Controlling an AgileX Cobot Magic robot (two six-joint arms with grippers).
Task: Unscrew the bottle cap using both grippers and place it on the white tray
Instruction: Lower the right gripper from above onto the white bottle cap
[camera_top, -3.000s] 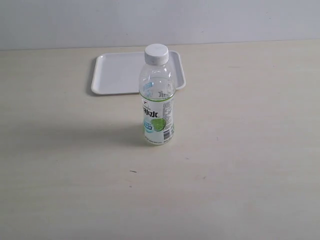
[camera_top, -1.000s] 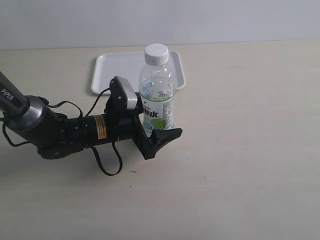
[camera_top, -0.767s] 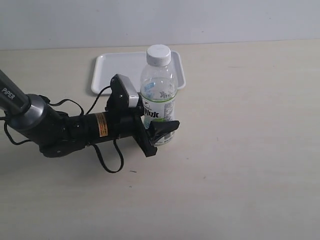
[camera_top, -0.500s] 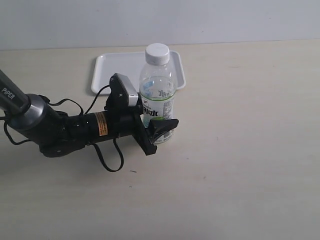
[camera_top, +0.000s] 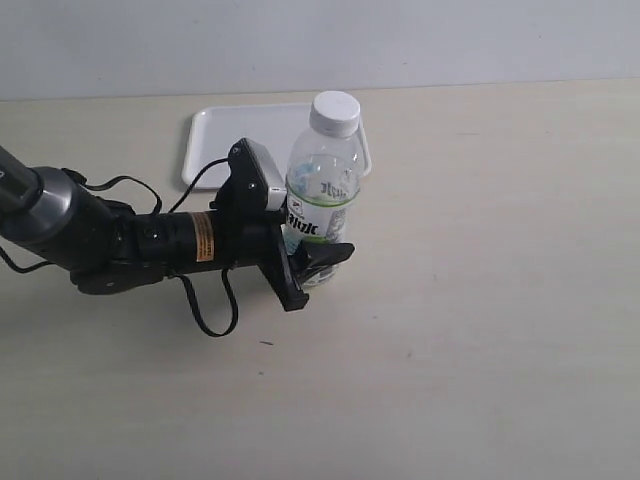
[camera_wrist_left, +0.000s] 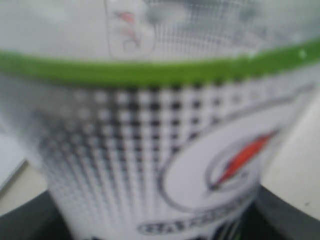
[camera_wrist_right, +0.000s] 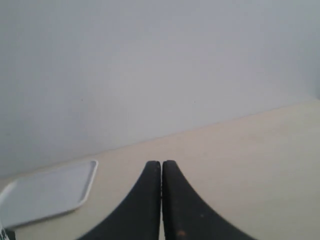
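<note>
Bottle (camera_top: 318, 215) is clamped at the label by left gripper (camera_top: 312, 262), tilted toward 1 o'clock, cap (camera_top: 335, 112) seated on top. Tray (camera_top: 232, 145) is seen at 11 o'clock of it. Right gripper (camera_wrist_right: 161, 175) is pinched together, empty.

The bottle (camera_top: 322, 190) now leans right in the left claw (camera_top: 318, 262)

Lettering on the bottle (camera_top: 322, 190): illegible.
</note>
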